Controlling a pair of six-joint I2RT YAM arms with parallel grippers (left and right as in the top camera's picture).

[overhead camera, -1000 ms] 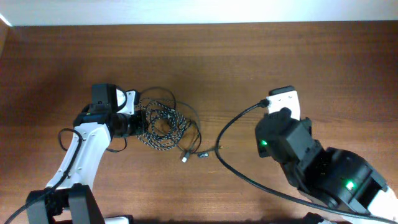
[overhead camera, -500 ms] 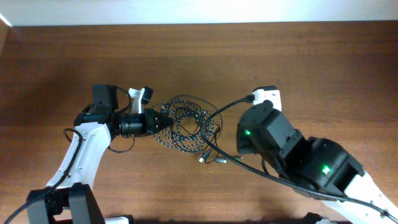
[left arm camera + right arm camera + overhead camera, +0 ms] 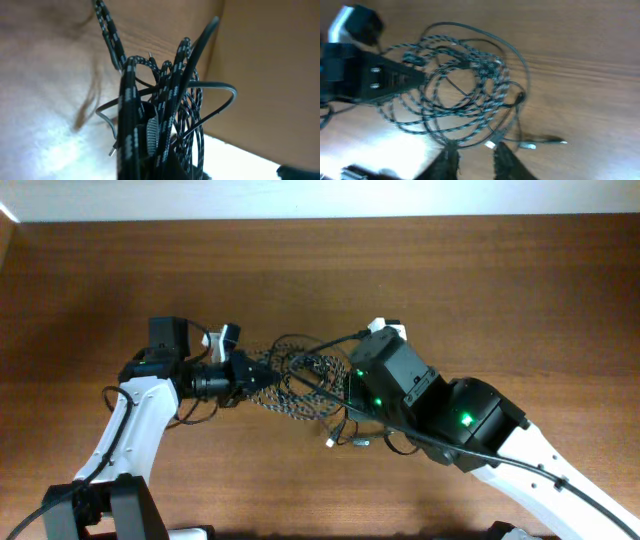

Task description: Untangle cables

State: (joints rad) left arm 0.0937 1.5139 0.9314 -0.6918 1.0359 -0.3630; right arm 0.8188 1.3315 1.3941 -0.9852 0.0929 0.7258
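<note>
Where the two arms met near the middle of the table, the tangle of cables was found, spread between the two grippers. The left gripper was closed tight on the speckled cord, whose loops were bunched up at its tip. Thin black cords were threaded through those loops and bowed out to one side. The bunch was raised off the wood.

The right gripper was held at the opposite edge of the tangle with its fingers parted narrowly. Bare wood was seen in the gap and nothing was gripped. One loop of the speckled cord was seen just beside the other finger, though contact could not be made out. Two small plugs were hanging in the air just beyond the tangle, on its near side, close under the right arm.
</note>
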